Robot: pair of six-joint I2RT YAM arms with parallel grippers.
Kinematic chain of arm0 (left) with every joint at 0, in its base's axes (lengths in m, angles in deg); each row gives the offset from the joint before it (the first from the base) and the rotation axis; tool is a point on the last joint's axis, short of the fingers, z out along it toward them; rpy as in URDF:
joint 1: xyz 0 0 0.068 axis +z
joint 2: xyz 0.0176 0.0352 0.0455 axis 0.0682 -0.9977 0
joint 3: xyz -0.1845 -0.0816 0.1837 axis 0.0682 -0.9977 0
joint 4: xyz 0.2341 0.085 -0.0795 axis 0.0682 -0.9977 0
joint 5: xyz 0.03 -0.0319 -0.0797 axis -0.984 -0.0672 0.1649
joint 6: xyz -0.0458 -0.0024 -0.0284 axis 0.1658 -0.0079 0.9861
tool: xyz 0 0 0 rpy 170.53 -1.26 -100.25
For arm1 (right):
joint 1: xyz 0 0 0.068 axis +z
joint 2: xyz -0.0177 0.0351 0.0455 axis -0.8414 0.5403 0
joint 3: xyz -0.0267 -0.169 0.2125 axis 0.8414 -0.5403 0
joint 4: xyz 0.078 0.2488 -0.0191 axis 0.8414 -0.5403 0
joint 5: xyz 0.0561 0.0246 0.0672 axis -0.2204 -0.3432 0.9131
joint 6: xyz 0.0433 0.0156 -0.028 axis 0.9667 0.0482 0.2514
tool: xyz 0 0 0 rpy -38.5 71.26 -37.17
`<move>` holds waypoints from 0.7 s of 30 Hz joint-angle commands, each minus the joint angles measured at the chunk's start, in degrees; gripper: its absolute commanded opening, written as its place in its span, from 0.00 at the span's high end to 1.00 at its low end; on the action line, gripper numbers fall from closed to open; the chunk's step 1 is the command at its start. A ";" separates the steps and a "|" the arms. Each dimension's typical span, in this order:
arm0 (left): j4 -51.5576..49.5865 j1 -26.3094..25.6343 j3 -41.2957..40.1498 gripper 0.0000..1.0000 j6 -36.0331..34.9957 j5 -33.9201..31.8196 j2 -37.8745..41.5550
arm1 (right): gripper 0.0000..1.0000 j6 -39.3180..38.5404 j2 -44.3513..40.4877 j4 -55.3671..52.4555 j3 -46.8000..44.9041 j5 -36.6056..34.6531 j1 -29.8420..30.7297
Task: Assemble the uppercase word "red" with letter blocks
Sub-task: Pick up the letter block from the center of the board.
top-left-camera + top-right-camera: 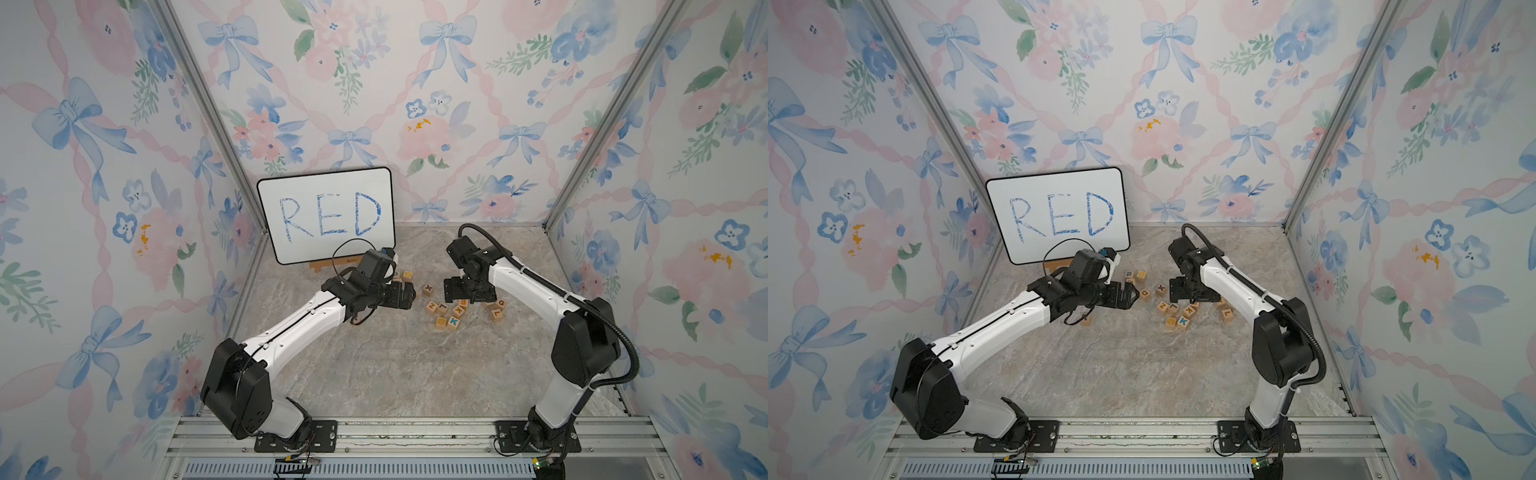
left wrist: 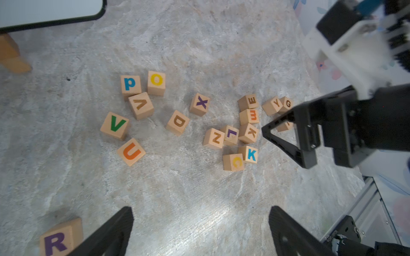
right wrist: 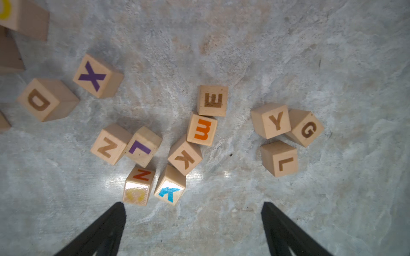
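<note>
The letter blocks lie loose on the stone-look tabletop. The D block has a brown letter and sits well ahead of my left gripper's fingertips. The E block, also brown-lettered, lies in the cluster under my right gripper, which hovers open and empty above it. The R block shows a purple letter and lies apart beside my left gripper, which is open with only bare table between its fingers.
Other wooden cubes are scattered around: X, a blue K, Z, V, U and an orange-lettered one touching the E block. The white board with RED stands on a wooden easel at the back left.
</note>
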 commanded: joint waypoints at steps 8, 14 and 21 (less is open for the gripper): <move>7.11 -4.51 -2.36 0.02 -1.58 5.72 3.11 | 0.19 -1.49 8.31 1.76 5.03 1.85 -4.67; 9.29 -5.55 -2.23 0.02 -1.36 6.94 4.82 | 0.35 -1.57 12.31 3.60 6.43 4.03 -7.31; 9.51 -5.61 -1.84 0.02 -0.92 7.82 4.23 | 0.41 -0.91 16.52 4.70 9.13 4.90 -8.48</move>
